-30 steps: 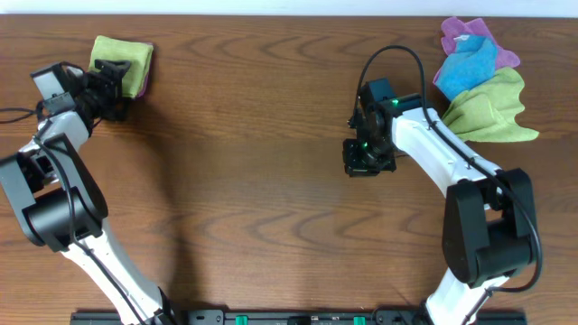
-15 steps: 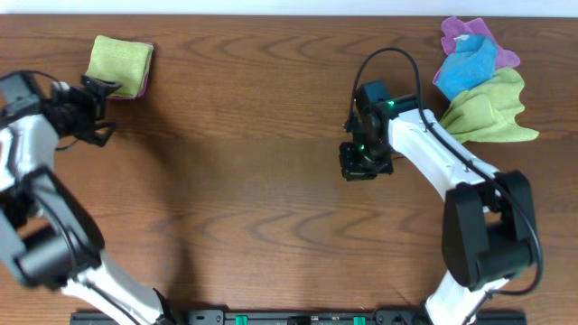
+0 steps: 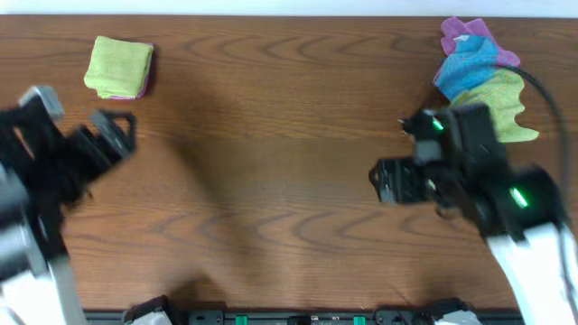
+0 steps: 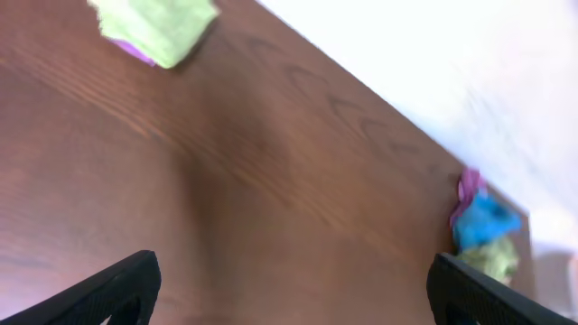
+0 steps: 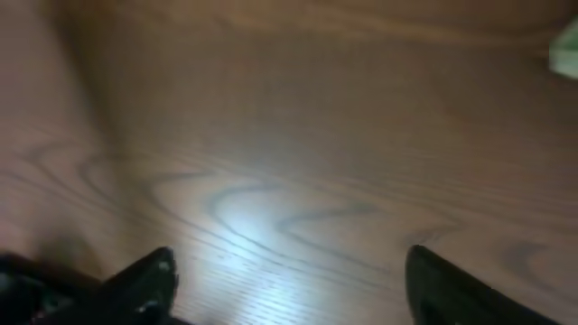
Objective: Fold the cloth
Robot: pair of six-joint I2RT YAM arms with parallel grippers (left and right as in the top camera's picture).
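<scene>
A folded green cloth (image 3: 120,65) lies flat at the table's far left, with a purple layer showing under it; the left wrist view has this folded cloth (image 4: 155,27) at its top left. My left gripper (image 3: 119,132) is lifted off the table, below and apart from it. Its jaws are open and empty (image 4: 293,291). My right gripper (image 3: 390,181) hovers over bare wood right of centre, blurred by motion. Its jaws are wide open with nothing between them (image 5: 289,282).
A crumpled pile of cloths (image 3: 479,77), pink, blue and green, sits at the far right corner, close behind my right arm; the left wrist view has this pile (image 4: 480,230) at its right. A green cloth corner (image 5: 567,50) shows at the right wrist view's edge.
My left gripper has drawn back from the folded cloth toward the table's front. My right gripper has opened and swung right, and both arms have risen.
</scene>
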